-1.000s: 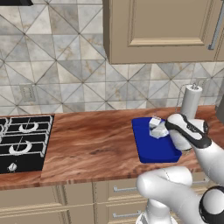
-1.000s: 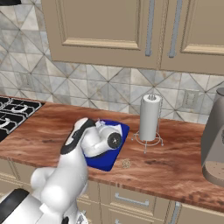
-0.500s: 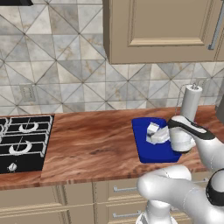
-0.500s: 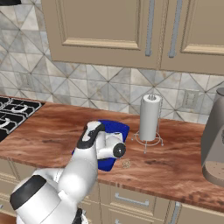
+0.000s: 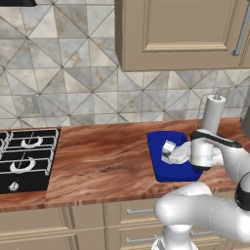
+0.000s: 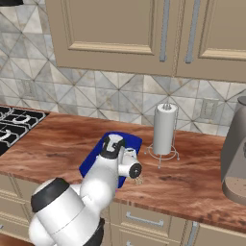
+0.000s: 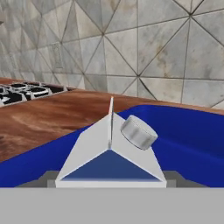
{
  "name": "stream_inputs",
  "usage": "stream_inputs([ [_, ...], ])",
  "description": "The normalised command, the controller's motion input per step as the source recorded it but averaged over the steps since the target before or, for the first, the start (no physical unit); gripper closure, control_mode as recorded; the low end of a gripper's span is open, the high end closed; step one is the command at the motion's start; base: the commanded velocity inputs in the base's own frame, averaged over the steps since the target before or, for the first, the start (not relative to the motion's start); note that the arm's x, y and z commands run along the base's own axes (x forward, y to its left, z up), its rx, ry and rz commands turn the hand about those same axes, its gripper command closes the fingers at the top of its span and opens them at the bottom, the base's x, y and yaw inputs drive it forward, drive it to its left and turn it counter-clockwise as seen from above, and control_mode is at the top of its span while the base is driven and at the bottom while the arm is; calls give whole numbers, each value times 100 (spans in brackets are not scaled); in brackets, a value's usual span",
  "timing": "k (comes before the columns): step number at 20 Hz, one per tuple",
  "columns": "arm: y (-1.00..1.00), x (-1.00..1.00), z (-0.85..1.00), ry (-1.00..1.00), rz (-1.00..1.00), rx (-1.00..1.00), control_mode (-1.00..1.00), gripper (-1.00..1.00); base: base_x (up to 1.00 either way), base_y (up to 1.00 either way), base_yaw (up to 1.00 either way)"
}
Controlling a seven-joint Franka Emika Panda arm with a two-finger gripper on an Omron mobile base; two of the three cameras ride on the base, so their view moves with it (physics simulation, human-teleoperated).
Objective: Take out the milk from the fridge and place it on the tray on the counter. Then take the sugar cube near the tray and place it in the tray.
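Right, I have the milk (image 5: 169, 150) clamped in the jaws of the gripper (image 5: 178, 154), carried upright and low over the tray (image 5: 161, 173). The tray lies toward the right end of the desk (image 5: 97, 161), roughly midway between its front edge and the tiled wall. From the hand view the carton's gable ridge runs away from the lens and its round grey cap (image 7: 138, 132) sits on the right slope, with blue tray floor spreading behind and to both sides. That tells me the carton is well inside the rim, not hanging over an edge. I hold it upright like this because the hand reaches in level across the desk, so the carton stands across the jaws, not along them. Whether its lower face already touches the tray floor I cannot say for sure, since the arm covers that contact from both base views; my guess is that it is touching or just above. So the first half of the job looks nearly done, and what it calls for is letting go cleanly without dragging the carton back over the rim. The sugar cube (image 6: 139, 180) waits on the bare wood just beside the tray's right front corner, near the desk's front edge and close under my forearm, so I must mind not to brush it. By my count: one carton, one tray, one sugar cube, one paper-towel roll (image 6: 164, 129) nearer the wall, and one hob (image 5: 24, 158) at the left end.
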Motion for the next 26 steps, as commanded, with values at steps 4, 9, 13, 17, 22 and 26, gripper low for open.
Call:
stream_inputs([
  [4, 0, 22, -11, -5, 4, 0, -100, 100, 0, 0, 0],
  [9, 6, 15, -19, -7, 3, 0, -100, 100, 0, 0, 0],
  [13, 17, 19, -29, -8, 1, 0, -100, -100, 0, 0, 0],
  [17, 0, 0, 0, 0, 0, 0, -100, -100, 0, 0, 0],
  [22, 0, -9, 11, 0, 0, 0, -100, -100, 0, 0, 0],
  [26, 0, -2, 37, 0, 0, 0, -100, -100, 0, 0, 0],
])
